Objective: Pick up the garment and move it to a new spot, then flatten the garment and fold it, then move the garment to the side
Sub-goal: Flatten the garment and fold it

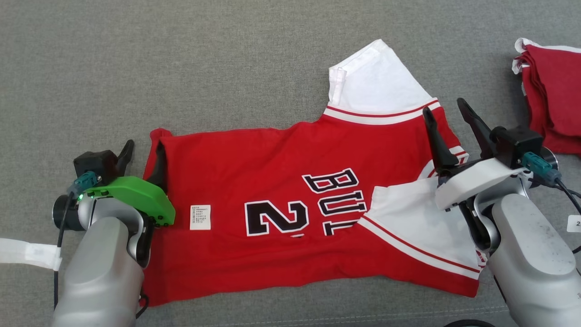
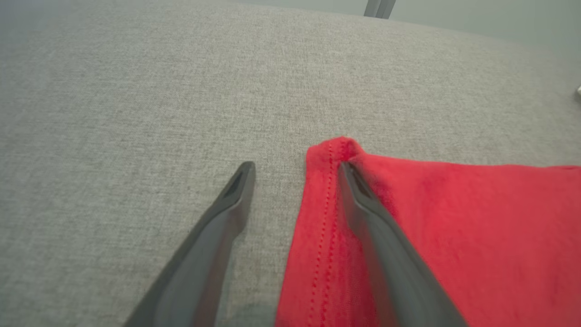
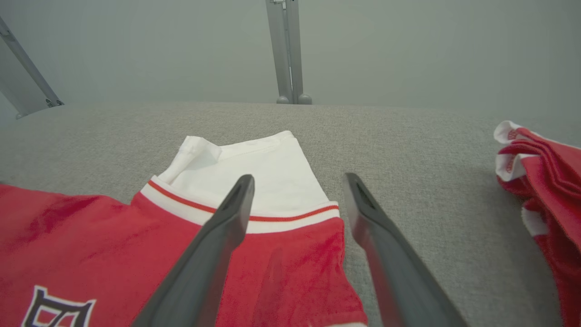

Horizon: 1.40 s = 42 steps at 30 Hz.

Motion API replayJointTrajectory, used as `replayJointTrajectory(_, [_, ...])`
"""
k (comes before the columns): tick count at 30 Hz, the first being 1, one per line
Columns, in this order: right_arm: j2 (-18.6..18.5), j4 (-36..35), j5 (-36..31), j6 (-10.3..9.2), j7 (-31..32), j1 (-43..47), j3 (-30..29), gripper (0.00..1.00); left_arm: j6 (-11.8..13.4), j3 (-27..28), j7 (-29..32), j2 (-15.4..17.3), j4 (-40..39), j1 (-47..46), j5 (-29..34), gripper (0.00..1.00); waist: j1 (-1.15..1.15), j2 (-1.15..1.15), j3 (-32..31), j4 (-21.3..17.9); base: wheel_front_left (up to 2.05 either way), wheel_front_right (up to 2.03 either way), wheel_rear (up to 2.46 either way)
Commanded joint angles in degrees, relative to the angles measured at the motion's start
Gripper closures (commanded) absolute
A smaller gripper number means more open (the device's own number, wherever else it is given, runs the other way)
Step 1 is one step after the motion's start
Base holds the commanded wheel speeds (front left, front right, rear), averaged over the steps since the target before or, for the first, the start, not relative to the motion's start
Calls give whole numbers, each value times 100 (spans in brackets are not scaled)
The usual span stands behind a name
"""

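Your item: garment (image 1: 272, 190), a red jersey with white sleeves. It lies spread at the middle of the grey cloth surface (image 1: 91, 68). One sleeve is folded across the lettering and the other points to the far side.

Your left gripper (image 1: 144, 152) (image 2: 296, 165): released, jaws spread at the hem's far corner. One finger rests on red cloth, the other on bare surface.

Your right gripper (image 1: 445, 106) (image 3: 299, 178): jaws spread, holding nothing, over the shoulder end.

Well apart to your right: pile of red garments (image 1: 551, 104).

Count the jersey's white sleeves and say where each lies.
2. The far sleeve lies on the grey surface beyond the jersey. The near sleeve is folded onto the jersey's red front, partly under the right arm.
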Motion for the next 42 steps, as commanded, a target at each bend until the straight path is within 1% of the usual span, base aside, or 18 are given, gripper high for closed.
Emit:
replayJointTrajectory(1, [-14, 7, 30, -10, -12, -95, 1, 0, 16, -34, 2, 36, 29, -97, -13, 11, 0, 0, 24, -2, 0, 0, 0])
replayJointTrajectory(3, [-34, 28, -8, -10, -12, -148, 25, 0, 16, -67, 2, 27, 75, -148, 32, 27, 0, 0, 45, 0, 0, 0, 0])
replayJointTrajectory(5, [-57, 41, -16, -10, -12, -234, 62, 0, 16, -116, 2, -33, 63, -185, -2, 39, 0, 0, 72, 4, 0, 0, 0])
replayJointTrajectory(6, [-68, 50, -17, -10, -12, -280, 80, 0, 16, -173, 2, -59, 42, -187, -17, 44, 0, 0, 87, 11, 0, 0, 0])
replayJointTrajectory(8, [-90, 64, -23, -10, -12, -361, 95, 0, 16, -288, 2, -79, -4, -186, -59, 51, 0, 0, 114, 32, 0, 0, 0])
replayJointTrajectory(11, [-105, 101, -38, -10, -12, -469, 151, 0, 16, -503, 6, -89, 38, -192, -78, 51, 0, 0, 142, 69, 0, 0, 0])
replayJointTrajectory(12, [-97, 128, -45, -10, -12, -529, 188, 0, 16, -570, 9, -64, 155, -234, -86, 55, 0, 0, 161, 88, 0, 0, 0])
replayJointTrajectory(13, [-91, 137, -47, -10, -12, -554, 204, 0, 17, -595, 9, -60, 200, -248, -49, 66, 0, 0, 170, 97, 0, 0, 0])
replayJointTrajectory(14, [-83, 148, -50, -10, -12, -577, 219, 0, 16, -614, 9, -68, 224, -258, -16, 82, 0, 0, 178, 108, 0, 0, 0])
replayJointTrajectory(15, [-78, 155, -52, -10, -12, -604, 231, 0, 16, -613, 9, -72, 265, -277, -14, 100, 0, 0, 190, 116, 0, 0, 0])
replayJointTrajectory(19, [-122, 238, -31, -10, -12, -799, 304, 0, 16, -640, 13, -91, 373, -383, 44, 100, 0, 0, 245, 165, 0, 0, 0])
replayJointTrajectory(21, [-174, 329, 14, -10, -12, -976, 319, 0, 17, -575, 11, -79, 293, -465, 68, 100, 0, 0, 272, 222, 0, 0, 0])
replayJointTrajectory(24, [-265, 683, 88, -10, 29, -1298, 410, 0, 123, -394, 4, -99, 18, -495, 163, 100, 0, 0, 299, 359, 0, 0, 0])
replayJointTrajectory(25, [-265, 683, 88, -10, 29, -1298, 410, 0, 123, -394, 4, -99, 18, -495, 163, 100, 0, 0, 299, 359, 0, 0, 0])
replayJointTrajectory(26, [-299, 846, 112, -10, 93, -1448, 472, 0, 172, -341, 3, -124, -97, -470, 211, 100, 0, 0, 306, 416, 0, 0, 0])
replayJointTrajectory(28, [-404, 1173, 124, -10, 276, -1758, 586, 0, 190, -282, 4, -192, -248, -368, 296, 100, 0, 0, 316, 550, 0, 0, 0])
replayJointTrajectory(36, [-572, 2434, 276, -10, 1216, -2701, 1025, 0, 81, -182, 3, -422, -560, -220, 467, 100, 0, 0, 419, 990, 0, 0, 0])
replayJointTrajectory(42, [-612, 3164, 170, -10, 1514, -3217, 1135, 0, 47, -198, 4, -501, -675, -293, 502, 100, 0, 0, 566, 1163, 0, 0, 0])
